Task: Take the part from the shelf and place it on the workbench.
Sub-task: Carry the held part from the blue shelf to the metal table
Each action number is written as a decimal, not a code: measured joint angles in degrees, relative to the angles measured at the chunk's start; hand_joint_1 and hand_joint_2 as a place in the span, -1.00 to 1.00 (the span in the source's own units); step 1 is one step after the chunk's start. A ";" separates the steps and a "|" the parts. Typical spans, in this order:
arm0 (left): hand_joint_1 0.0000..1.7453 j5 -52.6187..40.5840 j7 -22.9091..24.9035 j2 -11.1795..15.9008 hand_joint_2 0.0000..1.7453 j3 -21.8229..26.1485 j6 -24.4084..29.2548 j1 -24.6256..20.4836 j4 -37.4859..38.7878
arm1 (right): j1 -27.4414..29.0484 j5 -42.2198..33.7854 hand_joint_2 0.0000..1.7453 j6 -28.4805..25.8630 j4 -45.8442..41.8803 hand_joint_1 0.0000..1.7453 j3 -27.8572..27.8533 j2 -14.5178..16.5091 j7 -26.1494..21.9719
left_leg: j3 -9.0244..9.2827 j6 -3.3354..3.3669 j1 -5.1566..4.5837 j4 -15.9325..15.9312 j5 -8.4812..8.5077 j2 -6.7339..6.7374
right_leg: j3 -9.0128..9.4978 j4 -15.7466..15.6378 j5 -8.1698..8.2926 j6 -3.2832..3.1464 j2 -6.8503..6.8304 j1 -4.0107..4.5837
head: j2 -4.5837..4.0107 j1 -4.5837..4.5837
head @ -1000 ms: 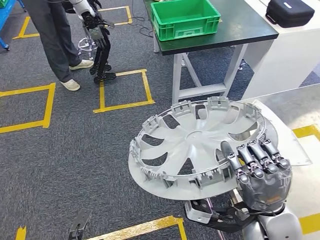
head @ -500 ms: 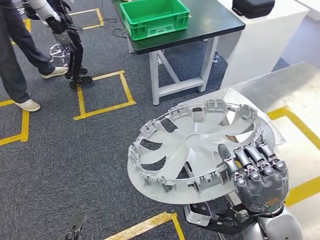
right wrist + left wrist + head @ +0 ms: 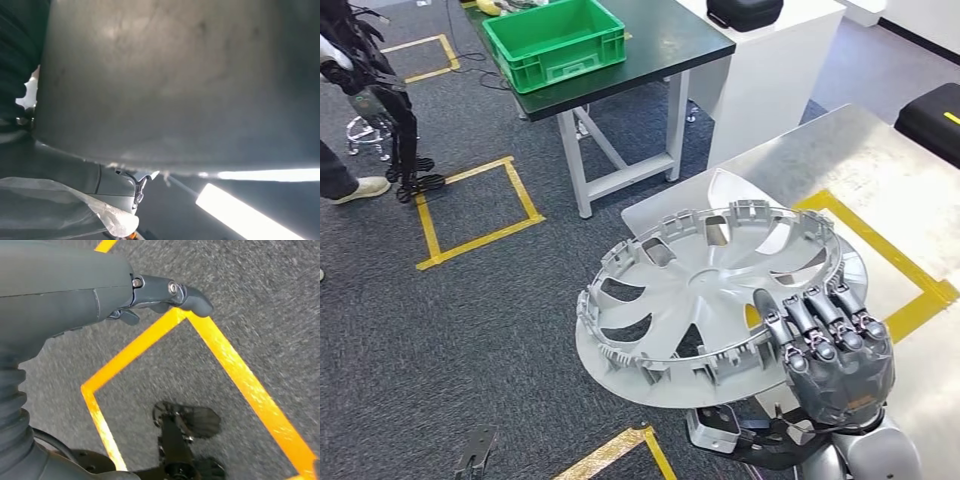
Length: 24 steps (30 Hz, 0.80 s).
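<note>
Right hand (image 3: 833, 350) grips hubcap (image 3: 705, 290) rim, fingers curled over it.
View has swung right: metal worktop (image 3: 848, 160) now nearer; left hand (image 3: 75, 295) hangs, fingers apart.

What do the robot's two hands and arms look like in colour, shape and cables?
The right hand is dark grey, with black jointed fingers showing small metal screws, on a silver arm; thin black cables run beneath it. The left hand has a smooth grey shell, a ribbed dark cover and a darker thumb with screw heads.
</note>
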 joint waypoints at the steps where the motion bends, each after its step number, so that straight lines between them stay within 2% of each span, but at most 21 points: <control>1: -1.00 -0.07 0.02 -0.01 1.00 0.01 -0.01 -0.01 0.01 | 0.03 -0.01 1.00 0.00 0.00 1.00 -0.01 0.01 0.01 | 0.12 0.10 -0.11 -0.31 -0.14 0.17 | -0.24 -0.01 0.13 0.41 0.52 -0.09 | -0.01 0.01; 2: -1.00 -0.15 0.03 -0.08 1.00 0.01 -0.01 -0.04 0.01 | 0.10 -0.01 1.00 0.00 0.00 1.00 -0.02 0.01 0.02 | 0.10 0.37 -0.15 -0.46 -0.04 0.66 | -0.56 -0.09 0.22 0.79 0.78 -0.24 | 0.00 0.01; 3: -1.00 -0.21 0.05 -0.13 1.00 0.02 0.00 -0.10 0.01 | 0.17 -0.01 1.00 0.00 -0.01 1.00 -0.02 0.01 0.05 | 0.16 0.73 -0.15 -0.74 0.14 1.20 | -0.90 0.11 0.01 1.08 0.15 -0.26 | -0.01 0.04; 4: -1.00 -0.27 0.06 -0.17 1.00 0.03 0.01 -0.17 0.01 | 0.17 -0.01 1.00 0.00 -0.01 1.00 -0.02 0.01 0.10 | 0.23 1.11 -0.11 -1.02 0.34 1.78 | -1.56 1.11 -0.73 1.29 -1.06 -0.20 | 0.00 0.16; 6: -1.00 -0.42 0.09 -0.13 1.00 0.06 0.03 -0.18 0.01 | 0.11 -0.01 1.00 0.00 -0.02 1.00 -0.01 0.01 0.24 | 0.30 1.61 -0.14 -1.34 0.51 3.01 | -4.25 6.62 -3.81 1.54 -4.14 -0.07 | 0.00 0.34; 8: -1.00 -0.53 0.15 -0.07 1.00 0.13 0.03 0.01 0.02 | 0.12 -0.01 1.00 0.00 0.01 1.00 -0.01 0.01 0.38 | 0.25 1.76 -0.26 -1.32 0.45 4.38 | -7.71 13.99 -6.82 1.79 -5.15 -0.11 | 0.01 0.40; 9: -1.00 -0.57 0.20 -0.08 1.00 0.19 0.02 0.07 0.02 | 0.17 -0.01 1.00 0.00 0.02 1.00 -0.01 0.01 0.44 | 0.24 1.78 -0.28 -1.31 0.41 5.09 | -8.52 15.76 -7.07 1.88 -5.26 -0.13 | 0.00 0.42; 10: -1.00 -0.59 0.24 -0.10 1.00 0.28 -0.01 0.08 0.03 | 0.20 -0.01 1.00 0.00 0.02 1.00 -0.01 0.01 0.48 | 0.24 1.75 -0.28 -1.30 0.37 5.73 | -8.22 15.32 -6.29 1.94 -5.42 -0.14 | 0.00 0.43; 11: -1.00 -0.60 0.28 -0.14 1.00 0.36 -0.07 0.07 0.03 | 0.22 -0.01 1.00 0.00 0.02 1.00 -0.01 0.01 0.50 | 0.30 1.67 -0.27 -1.28 0.29 6.30 | -6.73 12.62 -4.67 1.93 -5.81 -0.14 | 0.00 0.43; 13: -1.00 -0.63 0.51 -0.19 1.00 0.51 -0.30 0.06 0.03 | 0.14 -0.01 1.00 0.00 0.02 1.00 -0.02 0.01 0.51 | 0.48 1.26 -0.46 -1.13 0.01 7.28 | -2.13 4.51 -1.67 1.74 -7.97 0.08 | -0.01 0.45; 14: -1.00 -0.66 0.68 -0.20 1.00 0.55 -0.45 0.07 0.04 | 0.09 -0.01 1.00 0.00 0.02 1.00 -0.02 0.01 0.51 | 0.54 0.98 -0.62 -1.03 -0.13 7.71 | -0.46 1.60 -0.97 1.48 -8.84 0.23 | 0.00 0.39; 15: -1.00 -0.69 0.86 -0.21 1.00 0.58 -0.60 0.07 0.04 | 0.06 -0.01 1.00 0.00 0.02 1.00 -0.02 0.01 0.51 | 0.61 0.72 -0.79 -0.94 -0.23 8.16 | 0.43 0.07 -0.83 1.21 -9.34 0.40 | 0.01 0.33; 17: -1.00 -0.79 1.09 -0.30 1.00 0.61 -0.81 0.04 0.05 | 0.09 -0.01 1.00 0.00 0.02 1.00 -0.03 0.01 0.51 | 0.80 0.28 -0.85 -0.91 -0.35 9.10 | 0.47 -0.20 -0.87 0.53 -8.47 0.54 | 0.01 0.20; 18: -1.00 -0.84 1.15 -0.36 1.00 0.62 -0.86 -0.02 0.05 | 0.13 -0.01 1.00 0.00 0.02 1.00 -0.03 0.01 0.51 | 0.88 -0.01 -0.73 -0.72 -0.67 9.00 | 0.48 -0.28 -0.77 0.21 -7.92 0.49 | 0.00 0.18; 20: -1.00 -0.92 1.20 -0.43 1.00 0.61 -0.88 -0.11 0.06 | 0.09 -0.01 1.00 0.00 0.02 1.00 -0.03 0.02 0.51 | -0.20 -0.59 -0.47 2.21 -2.85 7.06 | 0.59 -0.48 -0.54 -0.46 -6.90 0.26 | 0.00 0.01; 22: -1.00 -0.93 1.22 -0.51 1.00 0.61 -0.90 0.05 0.10 | 0.06 0.01 1.00 0.00 0.03 1.00 -0.03 0.04 0.51 | -3.57 -0.82 -0.35 9.75 -6.67 4.86 | 0.62 -0.51 -0.45 -0.89 -5.77 0.23 | -0.01 -0.20; 23: -1.00 -0.94 1.25 -0.55 1.00 0.61 -0.90 0.19 0.14 | 0.08 0.01 1.00 0.00 0.04 1.00 -0.03 0.05 0.51 | -5.42 -0.82 -0.34 13.65 -8.11 4.50 | 0.62 -0.49 -0.44 -1.00 -5.08 0.29 | 0.00 -0.24; 24: -1.00 -0.95 1.28 -0.58 1.00 0.62 -0.90 0.32 0.18 | 0.10 0.00 1.00 0.00 0.05 1.00 -0.03 0.05 0.51 | -6.64 -0.76 -0.34 16.03 -8.50 4.37 | 0.63 -0.45 -0.42 -1.04 -4.32 0.36 | -0.01 -0.23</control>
